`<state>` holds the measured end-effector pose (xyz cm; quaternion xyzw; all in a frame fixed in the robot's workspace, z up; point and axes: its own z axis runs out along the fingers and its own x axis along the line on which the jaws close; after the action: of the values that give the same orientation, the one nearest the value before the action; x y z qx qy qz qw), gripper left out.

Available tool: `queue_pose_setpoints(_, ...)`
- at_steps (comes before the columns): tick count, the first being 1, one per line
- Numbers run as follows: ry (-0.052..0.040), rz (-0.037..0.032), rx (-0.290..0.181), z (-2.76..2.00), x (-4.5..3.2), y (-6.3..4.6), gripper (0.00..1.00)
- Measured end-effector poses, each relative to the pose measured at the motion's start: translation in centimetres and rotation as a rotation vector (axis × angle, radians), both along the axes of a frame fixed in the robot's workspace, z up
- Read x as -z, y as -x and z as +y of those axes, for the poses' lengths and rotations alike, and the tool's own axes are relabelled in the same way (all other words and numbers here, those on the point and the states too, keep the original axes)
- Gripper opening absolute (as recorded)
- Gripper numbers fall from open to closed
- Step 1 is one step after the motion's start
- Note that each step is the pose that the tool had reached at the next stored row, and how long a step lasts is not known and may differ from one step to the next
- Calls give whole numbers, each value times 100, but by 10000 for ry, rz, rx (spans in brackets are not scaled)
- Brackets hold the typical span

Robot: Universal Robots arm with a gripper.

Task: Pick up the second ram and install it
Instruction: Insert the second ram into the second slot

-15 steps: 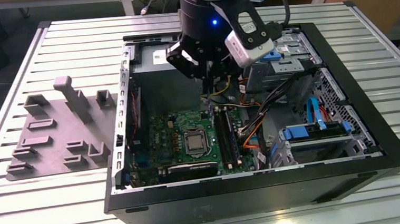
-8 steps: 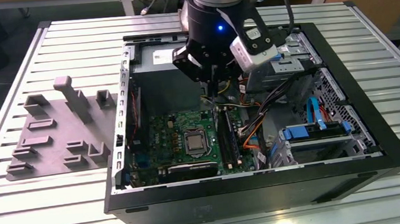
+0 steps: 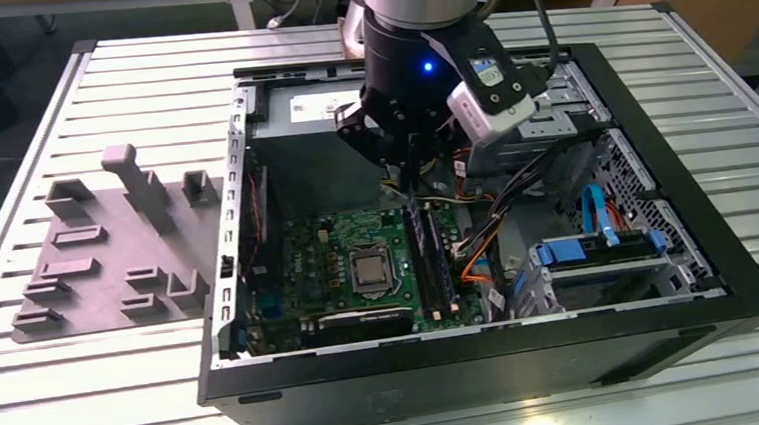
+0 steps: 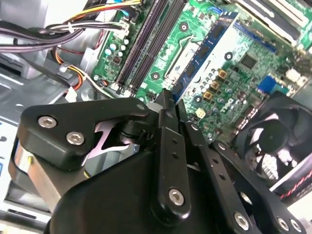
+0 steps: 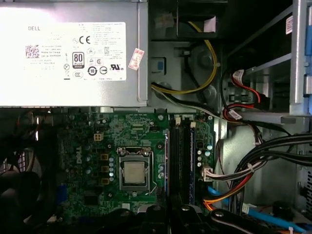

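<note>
Slatted metal tabletop (image 3: pixel 164 388) carries the open computer case (image 3: pixel 706 295), where the gripper (image 3: pixel 414 185), fingers pressed together, seemingly pinches the second ram (image 3: pixel 421 232) over the motherboard's sockets (image 5: pixel 181 161); misalignment could jam it.

On the slatted metal bench (image 3: pixel 138 390) lies an open black computer case (image 3: pixel 498 375). The black hand (image 3: pixel 410 165) hangs over its green motherboard (image 3: pixel 342 245); a grey moulded tray (image 3: pixel 102 252) sits at the exterior view's left.

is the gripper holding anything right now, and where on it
Yes: the gripper hangs over the motherboard's RAM sockets, and a memory stick shows between its fingertips, held by one end.
</note>
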<state>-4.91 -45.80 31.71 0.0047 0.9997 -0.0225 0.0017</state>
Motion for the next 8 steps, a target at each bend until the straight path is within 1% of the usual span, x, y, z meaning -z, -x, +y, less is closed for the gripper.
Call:
queue_pose_setpoints(1,-1,1,-99,0,18,0,14)
queue_pose_setpoints(3,0,0,-110,0,37,0,14)
queue_pose_setpoints(8,0,0,-111,0,40,0,14)
